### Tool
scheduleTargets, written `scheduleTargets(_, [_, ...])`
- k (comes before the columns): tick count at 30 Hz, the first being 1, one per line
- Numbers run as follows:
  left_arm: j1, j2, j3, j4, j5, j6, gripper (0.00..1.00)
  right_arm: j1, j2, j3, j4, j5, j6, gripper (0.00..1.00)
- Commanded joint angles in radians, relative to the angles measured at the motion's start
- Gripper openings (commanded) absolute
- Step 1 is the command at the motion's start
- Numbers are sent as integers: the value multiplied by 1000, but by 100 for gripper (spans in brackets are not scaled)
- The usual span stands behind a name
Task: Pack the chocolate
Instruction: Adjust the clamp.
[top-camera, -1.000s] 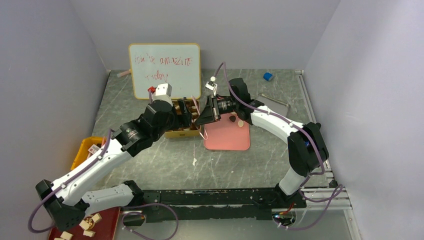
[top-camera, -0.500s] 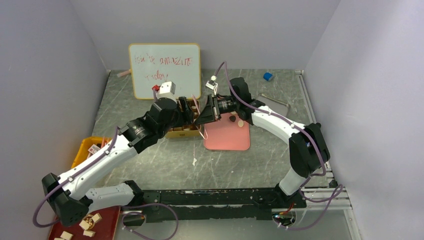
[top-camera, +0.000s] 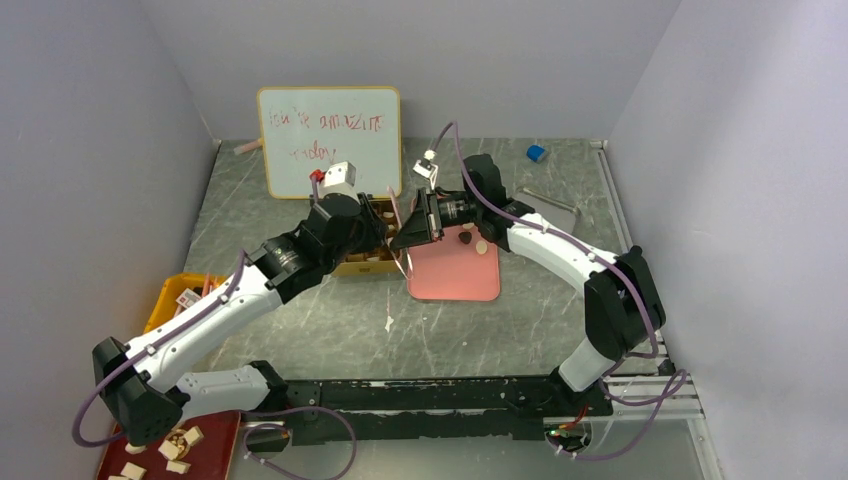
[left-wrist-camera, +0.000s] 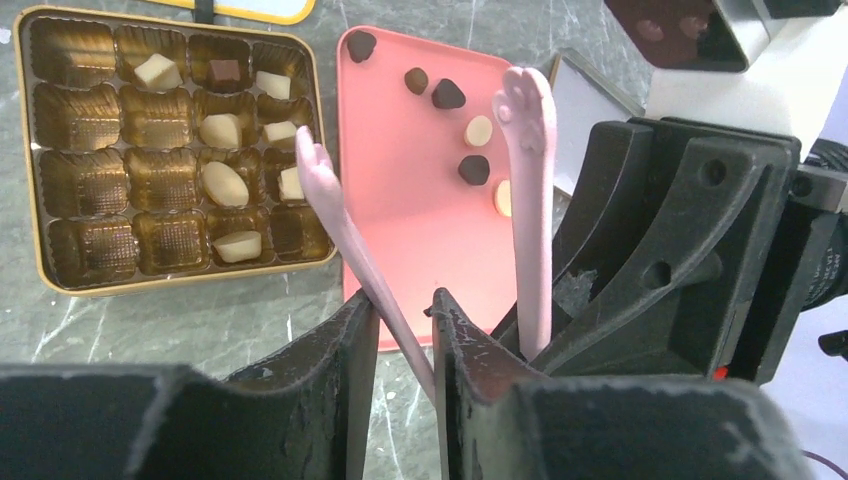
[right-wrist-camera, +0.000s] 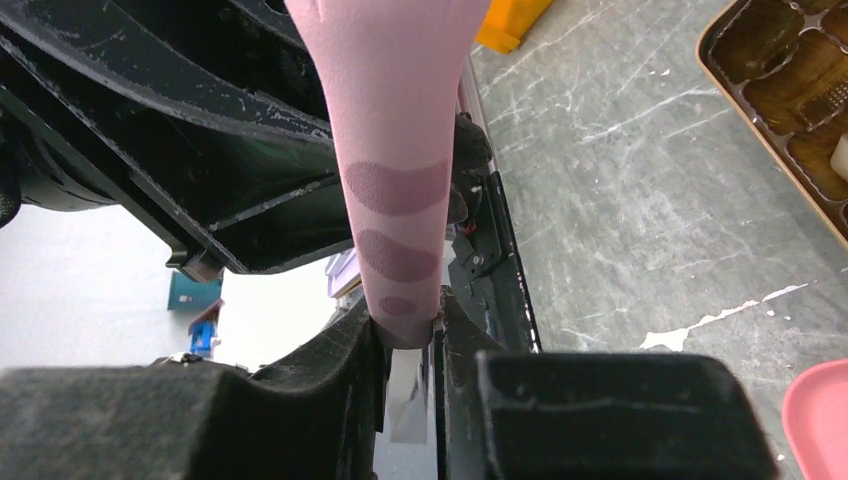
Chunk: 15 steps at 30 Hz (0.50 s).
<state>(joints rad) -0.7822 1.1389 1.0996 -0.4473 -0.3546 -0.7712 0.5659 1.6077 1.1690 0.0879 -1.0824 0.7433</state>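
change: the left arm has swung in toward the middle since a second ago, and its wrist is now closer to the right wrist. Its jaws went from wide to narrow. The right arm is unchanged.
bench: grey marbled bench (top-camera: 480, 330), plain grey walls on three sides.
whiteboard: yellow-framed whiteboard (top-camera: 328, 135) with red scribble, upright at the back, left of centre.
yellow bin: yellow plastic bin (top-camera: 172, 300) at the left edge, partly under the left arm.
pink tray: flat pink rectangular plastic tray (left-wrist-camera: 420, 230) mid-bench, just right of the gold tray.
gold tray: gold-brown plastic tray with moulded cells (left-wrist-camera: 85, 120), four rows of four, left two columns mostly bare.
left gripper: left gripper (left-wrist-camera: 402, 300) above the right side of the gold tray, jaws clenched on one leg of the tongs.
right gripper: right gripper (right-wrist-camera: 408, 310) close beside the left one, jaws clenched on the other leg.
tongs: pale pink paw-tipped silicone tongs (left-wrist-camera: 530, 200), tips spread apart and pointing away over the two trays.
chocolate: small dark brown and tan chocolate (left-wrist-camera: 447, 95) pieces. Six lie loose on the far half of the pink tray, four dark and two tan. About eight sit in cells on the gold tray's right side, mostly pale, one dark.
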Motion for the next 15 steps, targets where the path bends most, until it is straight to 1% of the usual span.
scheduleTargets(1, [2,4,16,15,0,-31,27,-1,-55,0,9,-22,-27,6])
scheduleTargets(3, [3,4,14,13,3,-42,19,-1,-59,1,-21,-16,-51,6])
scheduleTargets(5, [2,5,16,10,6,-50,8,0,-64,7,-58,4,-77,6])
scheduleTargets(6, [3,5,17,8,6,-55,6,-1,-65,16,-97,19,-120,7])
scheduleTargets(9, [2,14,22,10,14,-56,5,-1,-70,43,-219,71,-198,14])
scheduleTargets(11, [2,18,24,12,23,-60,5,0,-78,51,-257,108,-224,26])
scheduleTargets(15, [2,22,22,16,34,-66,5,0,-89,74,-338,184,-284,38])
